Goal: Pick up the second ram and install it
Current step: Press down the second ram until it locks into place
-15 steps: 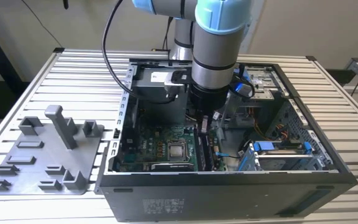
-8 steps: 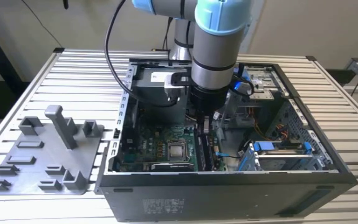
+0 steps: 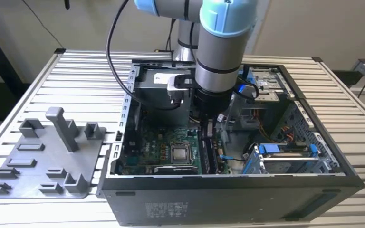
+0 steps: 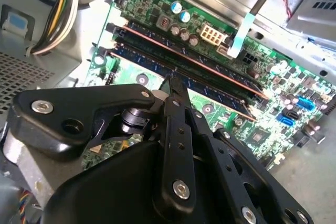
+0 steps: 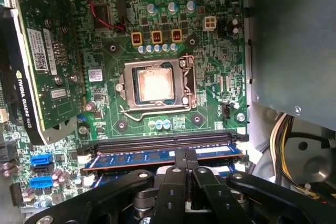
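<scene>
Second ram, long narrow dark blue-green memory stick with a row of black chips: lies along a slot of the green motherboard, just beside a parallel black slot. Whether it is fully seated cannot be told.

Black linkage gripper: fingers pressed close together, tips at the stick's top edge near its middle; actual contact cannot be told.

First wrist view: silver processor socket at board centre; upright green expansion card, cut off at the frame edge.

Second wrist view: two sticks lying side by side, the gripper tip over the nearer one; yellow and black cable bundle beside the board.

Exterior view: grey arm reaching down into the open black computer case, hiding part of the slots; grey plastic parts tray with upright post on the slatted table, to the exterior view's left of the case.

Room: case walls well apart from the gripper; expansion card and cables near.
</scene>
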`<action>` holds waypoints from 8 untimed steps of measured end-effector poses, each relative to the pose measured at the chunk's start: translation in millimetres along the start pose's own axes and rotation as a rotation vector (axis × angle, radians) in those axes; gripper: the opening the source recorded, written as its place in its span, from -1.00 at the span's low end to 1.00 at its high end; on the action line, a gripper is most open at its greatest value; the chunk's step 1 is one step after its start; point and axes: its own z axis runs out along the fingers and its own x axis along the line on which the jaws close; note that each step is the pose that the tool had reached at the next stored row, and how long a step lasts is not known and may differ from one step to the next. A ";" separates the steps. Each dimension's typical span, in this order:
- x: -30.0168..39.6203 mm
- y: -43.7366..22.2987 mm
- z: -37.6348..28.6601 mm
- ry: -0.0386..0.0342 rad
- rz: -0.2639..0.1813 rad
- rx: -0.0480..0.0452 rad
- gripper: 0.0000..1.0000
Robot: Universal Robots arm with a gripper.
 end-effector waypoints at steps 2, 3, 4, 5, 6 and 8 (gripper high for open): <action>3.3 -0.5 0.3 0.0015 0.000 -0.0141 -0.79; 5.2 -0.8 0.4 0.0021 0.000 -0.0200 -0.79; 7.0 -1.2 0.6 0.0027 0.000 -0.0260 -0.79; 8.3 -1.6 0.7 0.0032 0.000 -0.0304 -0.79; 9.2 -2.1 0.8 0.0034 0.000 -0.0330 -0.79; 11.2 -2.5 0.7 0.0035 -0.003 -0.0332 -0.79</action>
